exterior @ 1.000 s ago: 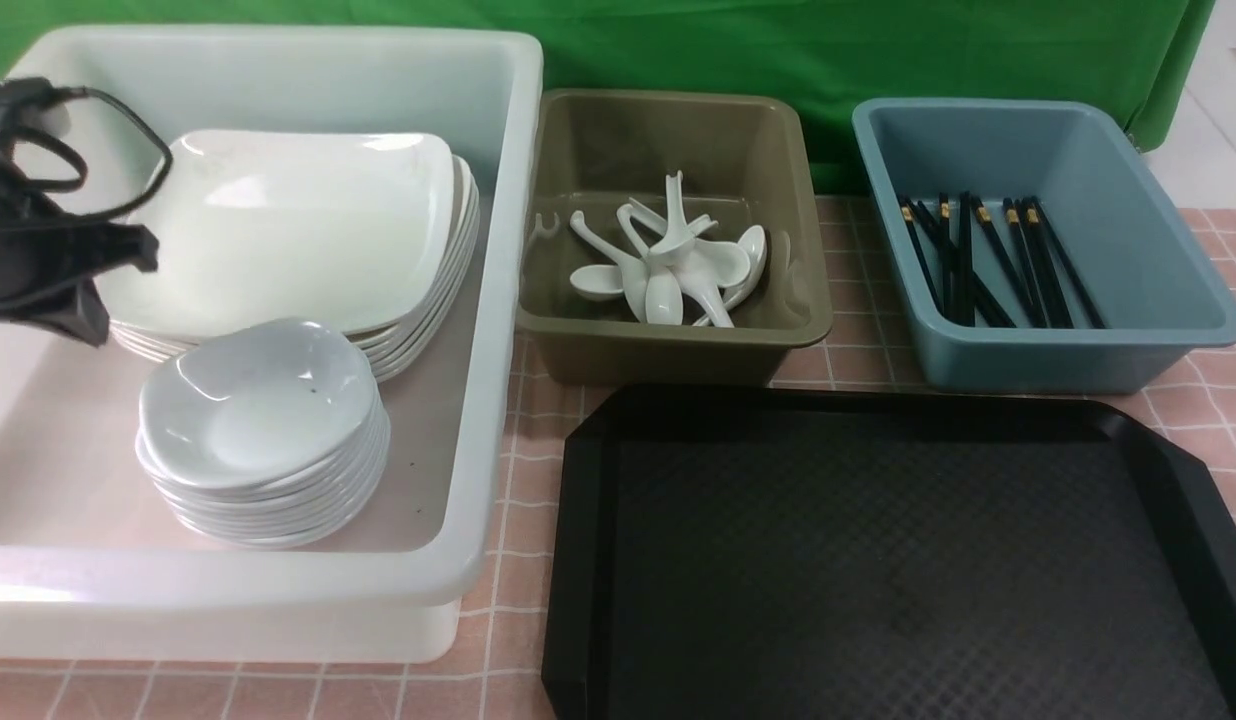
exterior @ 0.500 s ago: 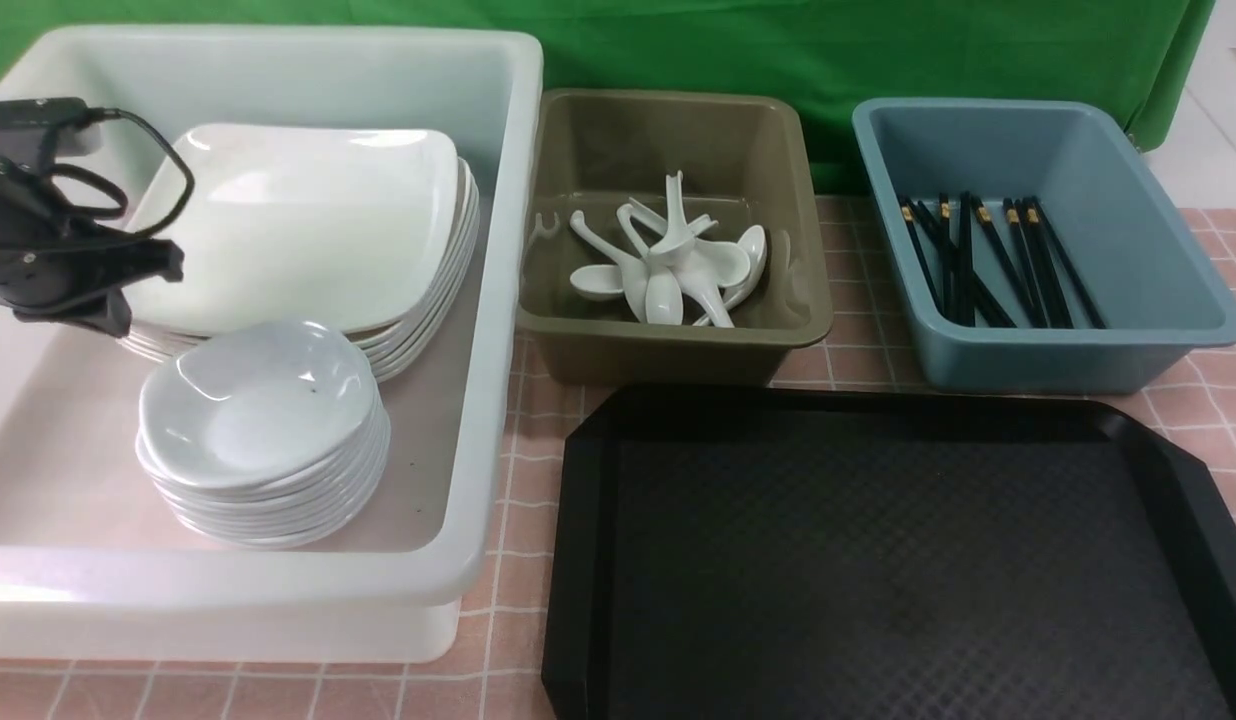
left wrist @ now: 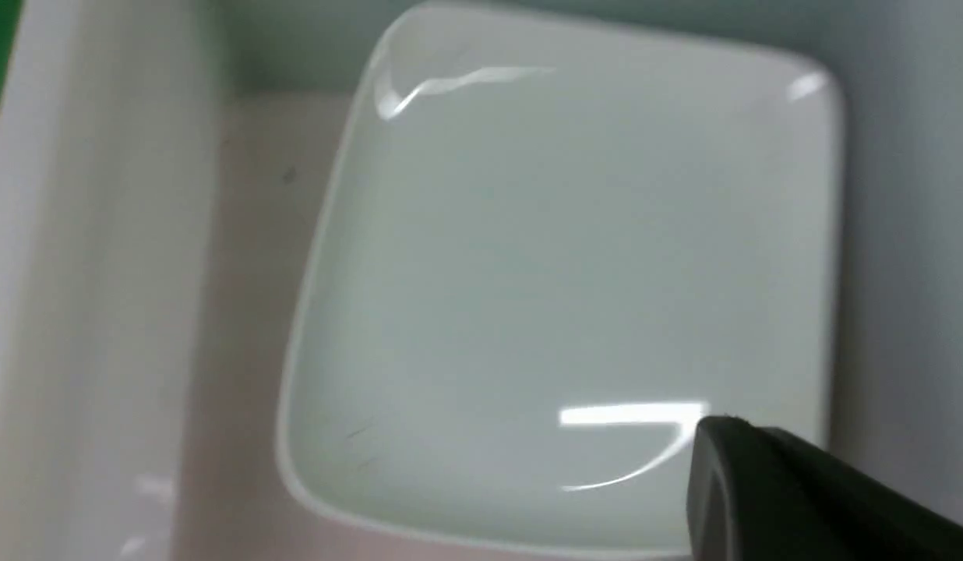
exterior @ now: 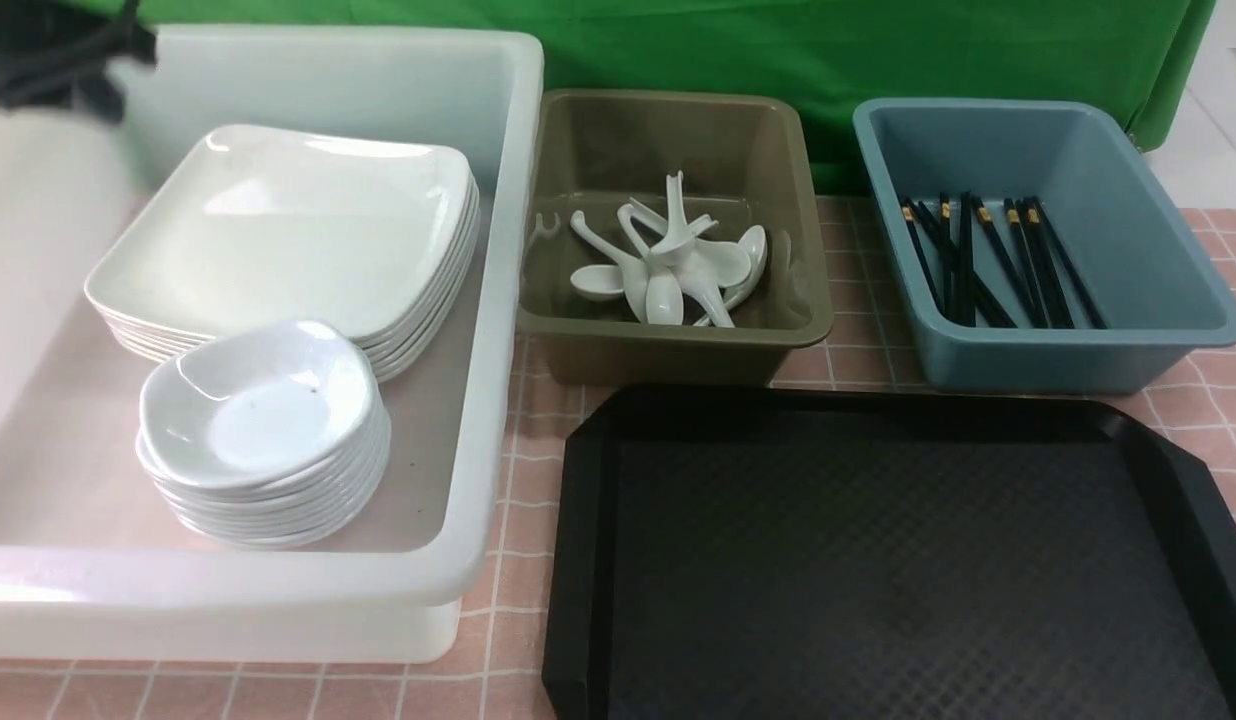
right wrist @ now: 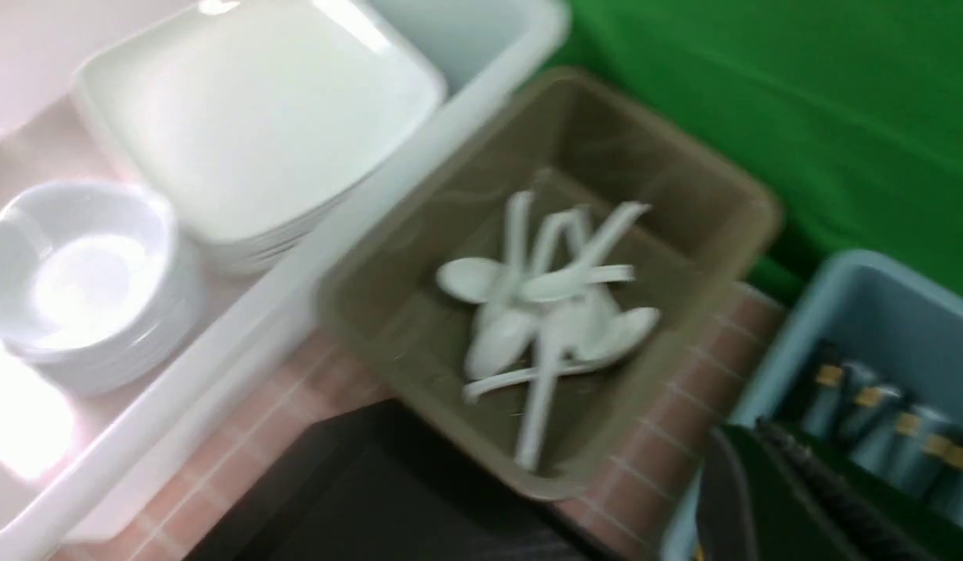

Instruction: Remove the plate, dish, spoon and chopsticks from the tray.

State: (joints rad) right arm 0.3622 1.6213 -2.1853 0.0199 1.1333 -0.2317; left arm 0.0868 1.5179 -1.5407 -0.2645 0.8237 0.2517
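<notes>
Nowhere readable writing; tray point(exterior: 878, 560) bare.

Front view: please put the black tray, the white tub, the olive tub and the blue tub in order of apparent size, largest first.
1. white tub and black tray: similar, both cropped, so unranked.
2. blue tub and olive tub: too alike to rank.

The tray point(exterior: 878, 560) was black with a faint diamond pattern; the plates point(exterior: 278, 225), dishes point(exterior: 258, 410) and spoons point(exterior: 668, 265) were white; the chopsticks point(exterior: 988, 265) black, gold-banded; the tubs white point(exterior: 278, 590), olive point(exterior: 668, 350) and blue point(exterior: 1058, 360); the tablecloth point(exterior: 518, 470) pink-checked; the backdrop point(exterior: 778, 50) green.
</notes>
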